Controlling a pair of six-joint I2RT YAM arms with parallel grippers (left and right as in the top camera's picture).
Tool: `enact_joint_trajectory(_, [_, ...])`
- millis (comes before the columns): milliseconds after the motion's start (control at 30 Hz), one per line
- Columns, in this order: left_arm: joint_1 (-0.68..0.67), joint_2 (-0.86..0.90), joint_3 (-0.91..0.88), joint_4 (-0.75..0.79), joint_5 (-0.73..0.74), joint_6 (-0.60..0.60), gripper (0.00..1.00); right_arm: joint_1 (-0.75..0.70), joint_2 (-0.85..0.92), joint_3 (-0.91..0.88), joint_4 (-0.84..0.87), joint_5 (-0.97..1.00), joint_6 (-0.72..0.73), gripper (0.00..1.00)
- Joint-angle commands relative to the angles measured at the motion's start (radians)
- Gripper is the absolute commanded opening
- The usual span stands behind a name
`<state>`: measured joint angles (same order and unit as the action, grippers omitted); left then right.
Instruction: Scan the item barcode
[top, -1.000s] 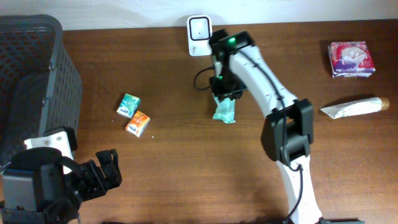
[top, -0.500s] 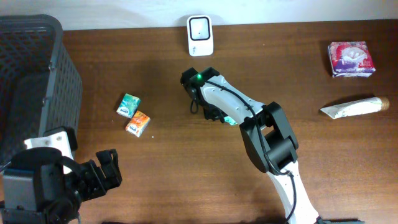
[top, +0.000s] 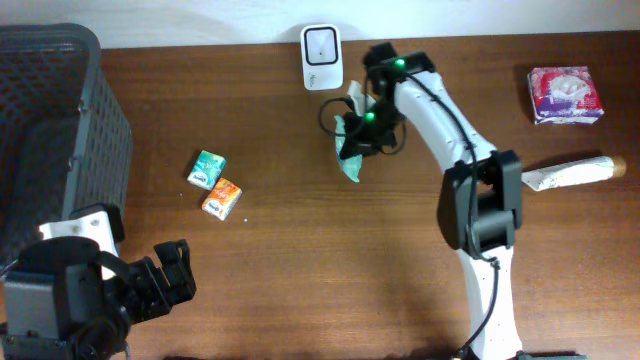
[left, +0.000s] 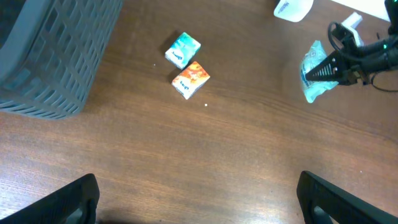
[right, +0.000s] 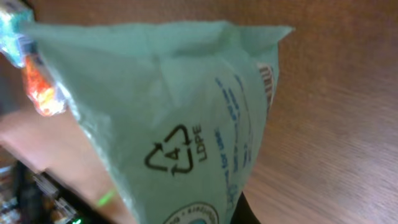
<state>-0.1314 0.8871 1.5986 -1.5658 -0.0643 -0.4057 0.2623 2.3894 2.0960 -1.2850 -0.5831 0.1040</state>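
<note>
Just below the white scanner (top: 322, 44), your right gripper (top: 360, 130) has clamped shut on the green plastic pouch (top: 349, 162) and lifted it, ready for presenting its barcode; your left gripper (top: 172, 268) waits open

Overhead looks straight down, left wrist obliquely, right wrist very close; all share the teal packet (left: 312, 87).

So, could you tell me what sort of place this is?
Probably a mock shop checkout: what looks like a white barcode scanner at the wooden table's far edge, a grey basket at one side, and a green pouch held in the right gripper.
</note>
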Motion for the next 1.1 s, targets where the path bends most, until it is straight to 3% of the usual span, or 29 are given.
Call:
enact_joint_trajectory(0, [0.002,-0.001,0.001,0.001,-0.011,-0.005,0.99,-0.075,-0.008,-0.172,0.07,-0.227,-0.074,0.04])
enact_joint_trajectory(67, [0.002,-0.001,0.001,0.001,-0.011,-0.005,0.99,-0.151,-0.008,-0.266,0.107,-0.212,-0.074,0.17])
enact_joint_trajectory(200, [0.002,-0.001,0.001,0.001,-0.011,-0.005,0.99,-0.264,-0.019,-0.236,-0.002,-0.068,-0.075,0.51])
enact_joint_trajectory(333, [0.002,-0.001,0.001,0.001,-0.011,-0.005,0.99,-0.288,-0.062,-0.09,-0.143,0.145,-0.074,0.64])
enact_joint_trajectory(400, [0.002,-0.001,0.001,0.001,-0.011,-0.005,0.99,-0.275,-0.077,-0.028,-0.205,0.195,-0.074,0.65])
enact_joint_trajectory(567, [0.002,-0.001,0.001,0.001,-0.011,-0.005,0.99,-0.167,-0.077,-0.005,-0.243,0.272,-0.124,0.62])
enact_joint_trajectory(667, [0.002,-0.001,0.001,0.001,-0.011,-0.005,0.99,-0.069,-0.077,-0.017,-0.177,0.512,0.05,0.58])
enact_joint_trajectory(767, [0.002,-0.001,0.001,0.001,-0.011,-0.005,0.99,-0.007,-0.076,-0.055,-0.104,0.628,0.124,0.58])
enact_joint_trajectory(933, [0.002,-0.001,0.001,0.001,-0.011,-0.005,0.99,0.026,-0.076,-0.196,0.034,0.655,0.148,0.52])
enact_joint_trajectory(967, [0.002,-0.001,0.001,0.001,-0.011,-0.005,0.99,0.026,-0.076,-0.235,0.069,0.655,0.148,0.44])
enact_joint_trajectory(1033, [0.002,-0.001,0.001,0.001,-0.011,-0.005,0.99,0.026,-0.076,-0.278,0.103,0.631,0.148,0.09])
enact_joint_trajectory(1067, [0.002,-0.001,0.001,0.001,-0.011,-0.005,0.99,0.027,-0.076,-0.274,0.104,0.612,0.148,0.04])
